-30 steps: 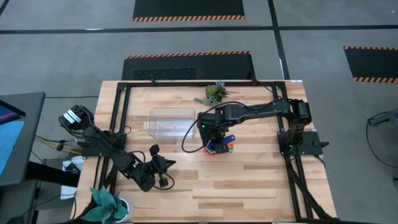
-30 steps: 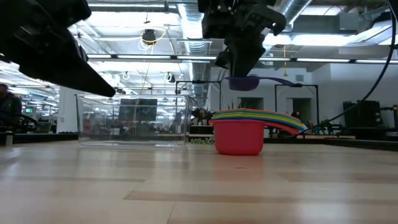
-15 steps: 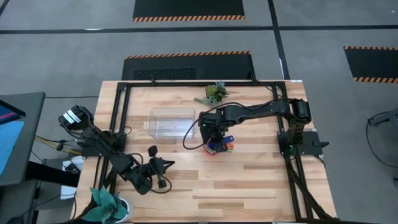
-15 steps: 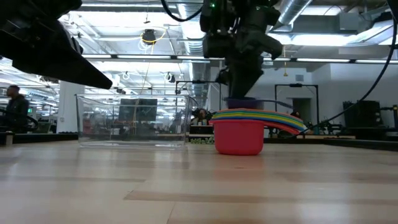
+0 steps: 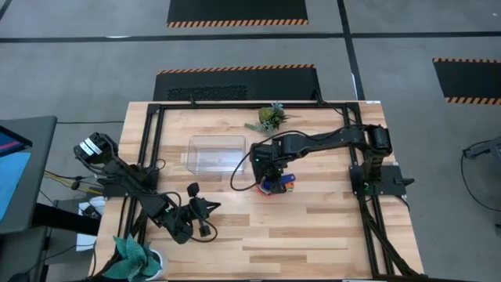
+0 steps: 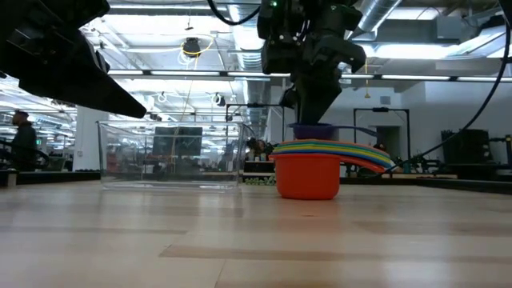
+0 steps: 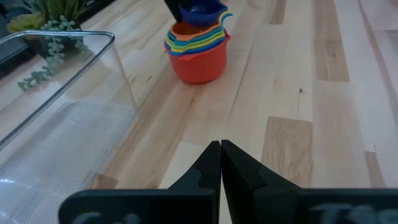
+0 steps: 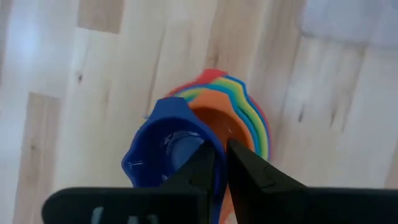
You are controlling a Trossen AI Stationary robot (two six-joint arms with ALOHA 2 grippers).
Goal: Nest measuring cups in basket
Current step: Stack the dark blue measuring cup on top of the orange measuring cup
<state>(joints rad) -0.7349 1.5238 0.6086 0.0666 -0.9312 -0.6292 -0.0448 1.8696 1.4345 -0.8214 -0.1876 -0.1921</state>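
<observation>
A stack of nested measuring cups (image 6: 308,172) stands on its red bottom cup right of the basket (image 5: 215,153), with the handles fanned toward the right. It also shows in the high view (image 5: 275,186) and the left wrist view (image 7: 198,53). My right gripper (image 8: 221,155) hangs over the stack from above, shut on a dark blue cup (image 8: 155,152) that sits in the stack's top (image 6: 314,130). The clear basket (image 6: 172,152) rests flat on the table. My left gripper (image 7: 221,152) waits shut near the table's near left part (image 5: 205,210). My right gripper pinches the dark blue cup by its bowl wall (image 8: 208,134), one finger (image 8: 199,163) inside the bowl and one finger (image 8: 249,167) outside. The fingers come from above, pointing down. The cup sits upright in the orange cup on top of the stack (image 8: 252,121).
A small green plant sprig (image 5: 270,117) lies at the far edge behind the basket. A teal potted plant sits at the near left corner. Bare wood stretches across the near right half (image 5: 313,227). Black frame rails (image 5: 368,211) run along the table's sides.
My right gripper has come down toward the stack with the dark blue cup. The cup hung clear above the stack a second ago and now sits in the stack's top. The stack itself has stayed in place.
</observation>
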